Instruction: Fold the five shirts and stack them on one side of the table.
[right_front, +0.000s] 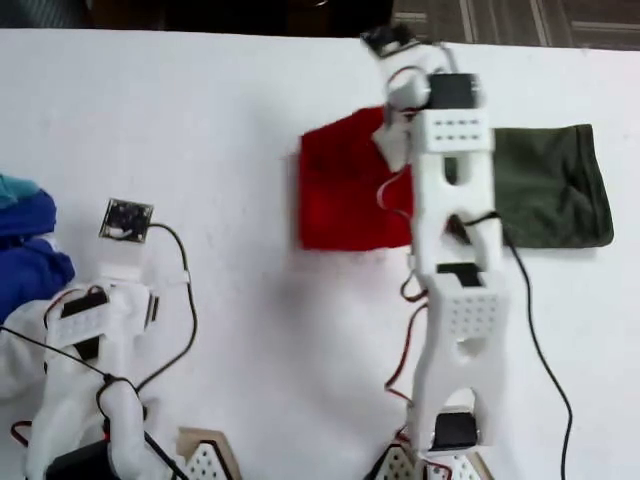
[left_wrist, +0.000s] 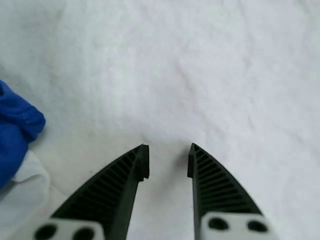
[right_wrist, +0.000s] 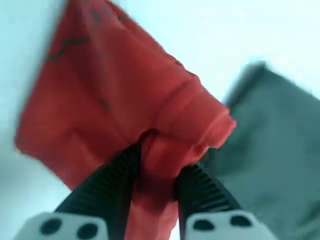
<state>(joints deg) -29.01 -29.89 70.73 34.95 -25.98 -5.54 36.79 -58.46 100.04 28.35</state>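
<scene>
A red shirt (right_front: 345, 190) is held up over the back middle of the white table, partly under my right arm. My right gripper (right_wrist: 159, 165) is shut on a bunched fold of the red shirt (right_wrist: 115, 105), next to a folded dark green shirt (right_wrist: 270, 145). That green shirt (right_front: 550, 185) rests flat to the right of the red one. Blue shirts (right_front: 25, 245) are heaped at the left edge, with a white one (right_front: 15, 360) below them. My left gripper (left_wrist: 167, 162) stands open over bare table, close beside the blue shirt (left_wrist: 15, 130) and the white cloth (left_wrist: 22, 197).
The white table (right_front: 230, 130) has free room across its middle and back left. Cables (right_front: 185, 300) trail from both arms toward the front edge. The arm bases (right_front: 430, 450) stand at the front.
</scene>
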